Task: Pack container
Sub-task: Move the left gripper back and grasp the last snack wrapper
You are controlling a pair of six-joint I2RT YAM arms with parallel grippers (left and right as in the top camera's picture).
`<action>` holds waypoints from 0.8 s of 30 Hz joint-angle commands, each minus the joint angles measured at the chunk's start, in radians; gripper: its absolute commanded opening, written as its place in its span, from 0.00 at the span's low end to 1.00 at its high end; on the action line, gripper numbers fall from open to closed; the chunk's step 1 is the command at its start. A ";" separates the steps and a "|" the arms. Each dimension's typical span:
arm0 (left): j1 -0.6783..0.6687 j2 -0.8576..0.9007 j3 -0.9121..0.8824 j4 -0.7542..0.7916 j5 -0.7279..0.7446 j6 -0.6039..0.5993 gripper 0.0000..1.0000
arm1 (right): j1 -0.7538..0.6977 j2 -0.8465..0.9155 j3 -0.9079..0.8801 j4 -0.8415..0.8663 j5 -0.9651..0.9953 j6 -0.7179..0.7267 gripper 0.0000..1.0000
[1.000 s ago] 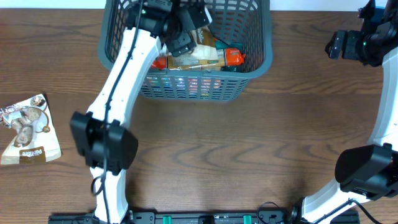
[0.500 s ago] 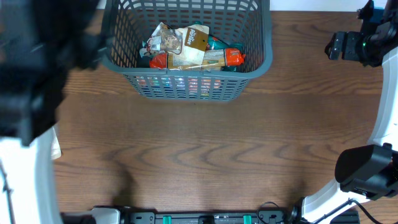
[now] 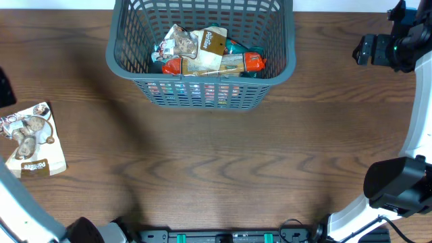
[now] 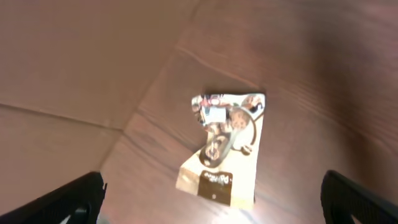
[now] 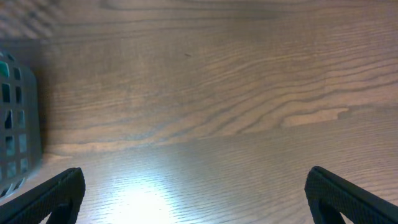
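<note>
The dark grey slatted container (image 3: 283, 64) stands at the back middle of the table and holds several snack packets (image 3: 202, 55). A beige snack packet (image 3: 28, 140) lies flat at the table's left edge; it also shows in the left wrist view (image 4: 224, 146). My left gripper (image 4: 211, 202) hangs above that packet, open and empty; only a dark part of it shows at the overhead's left edge. My right gripper (image 5: 194, 196) is open and empty over bare wood at the far right, right of the container's side (image 5: 15, 118).
The right arm's base (image 3: 395, 185) sits at the front right and its wrist (image 3: 388, 48) at the back right. The left arm's white link (image 3: 20, 209) rises at the front left. The table's left edge (image 4: 134, 112) runs close to the loose packet.
My left arm has left the container and swung left across the table to above the loose packet. A packet now lies in the container where the gripper was. The right arm has not moved.
</note>
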 commanded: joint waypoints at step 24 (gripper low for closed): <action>0.177 0.527 -0.470 0.489 0.225 0.239 0.99 | 0.005 0.010 -0.007 -0.025 -0.004 0.011 0.99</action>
